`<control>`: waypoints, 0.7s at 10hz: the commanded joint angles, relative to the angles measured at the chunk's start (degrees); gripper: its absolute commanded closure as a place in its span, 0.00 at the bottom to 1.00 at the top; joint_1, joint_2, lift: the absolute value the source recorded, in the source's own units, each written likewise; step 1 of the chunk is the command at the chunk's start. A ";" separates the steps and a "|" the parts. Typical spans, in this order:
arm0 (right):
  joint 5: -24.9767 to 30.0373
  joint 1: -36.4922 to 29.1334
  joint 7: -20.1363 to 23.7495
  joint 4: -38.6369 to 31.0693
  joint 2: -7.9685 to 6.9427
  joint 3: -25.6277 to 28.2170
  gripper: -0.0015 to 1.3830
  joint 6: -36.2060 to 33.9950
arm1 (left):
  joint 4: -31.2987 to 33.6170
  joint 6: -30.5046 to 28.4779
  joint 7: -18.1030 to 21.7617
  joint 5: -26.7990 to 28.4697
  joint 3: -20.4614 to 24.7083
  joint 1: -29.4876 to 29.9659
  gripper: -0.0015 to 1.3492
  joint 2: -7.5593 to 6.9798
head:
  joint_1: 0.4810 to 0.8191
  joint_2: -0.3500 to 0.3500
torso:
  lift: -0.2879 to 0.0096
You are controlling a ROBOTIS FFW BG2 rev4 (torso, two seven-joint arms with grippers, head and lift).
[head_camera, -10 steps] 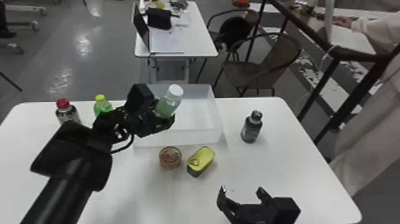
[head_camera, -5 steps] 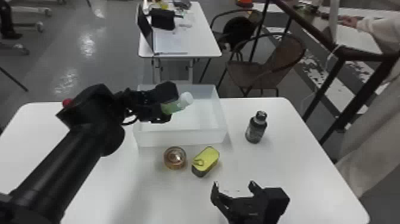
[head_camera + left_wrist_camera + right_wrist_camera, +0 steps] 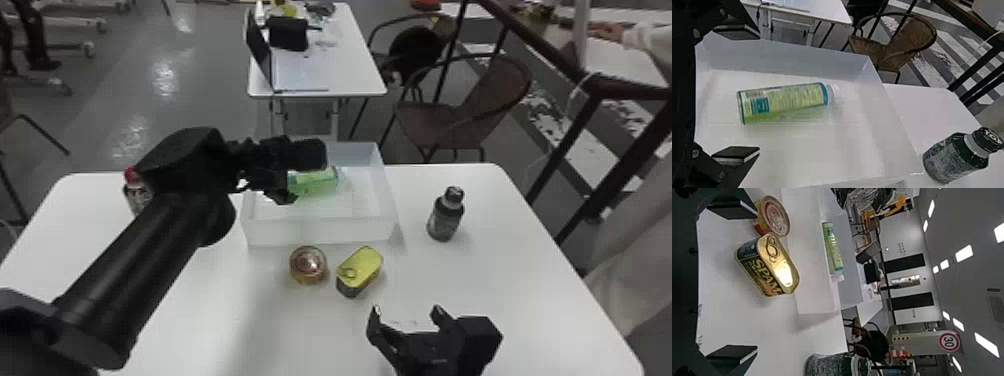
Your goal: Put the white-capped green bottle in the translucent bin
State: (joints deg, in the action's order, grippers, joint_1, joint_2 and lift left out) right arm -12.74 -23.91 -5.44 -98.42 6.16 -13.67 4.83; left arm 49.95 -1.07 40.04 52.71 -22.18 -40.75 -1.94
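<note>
Release of the green bottle (image 3: 785,102) inside the translucent bin (image 3: 879,121) is judged done, the left gripper (image 3: 758,93) being spread wide; careful withdrawal is called for next.

In the head view, the black left hand (image 3: 306,179) hides one end of the white-capped green bottle (image 3: 315,182), whose cap is a pale blur, and part of the translucent bin (image 3: 320,232). At middle left, the black left arm (image 3: 150,250) covers part of the red-capped dark bottle (image 3: 136,197). The frame's bottom edge cuts off the black right hand (image 3: 406,311) and the white tabletop (image 3: 525,280). In the right wrist view, a finger overlaps the round metal can (image 3: 774,216), and the dark-capped grey bottle (image 3: 828,365) is cropped.
</note>
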 commanded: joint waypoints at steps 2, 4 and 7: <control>0.87 -1.93 -0.01 -2.21 0.08 1.11 0.07 -0.09 | 12.28 -1.57 2.76 -2.26 8.02 9.37 0.20 0.01 | 0.63 0.38 | 0.78; 1.05 -3.16 -0.09 -3.62 0.35 2.25 0.07 -0.09 | 27.40 -1.48 4.08 -9.82 19.54 23.96 0.20 1.86 | 0.63 0.39 | 0.78; 2.10 -5.88 -1.06 -6.08 1.14 3.66 0.07 0.79 | 43.92 -1.48 2.93 -23.79 27.98 42.68 0.20 2.09 | 0.63 0.42 | 0.78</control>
State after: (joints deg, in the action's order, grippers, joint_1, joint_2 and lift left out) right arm -10.81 -29.35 -6.46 -104.03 6.96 -10.09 5.39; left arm 90.91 -2.58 42.98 32.11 3.92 -1.83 -0.01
